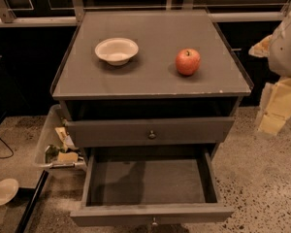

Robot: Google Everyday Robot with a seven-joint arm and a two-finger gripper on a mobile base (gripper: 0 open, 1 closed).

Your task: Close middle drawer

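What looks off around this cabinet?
The lower drawer is pulled far out and empty; the drawer above it looks slightly ajar. A bin of clutter sits on the floor by the cabinet's left side. The gripper hangs right of the cabinet, touching neither.
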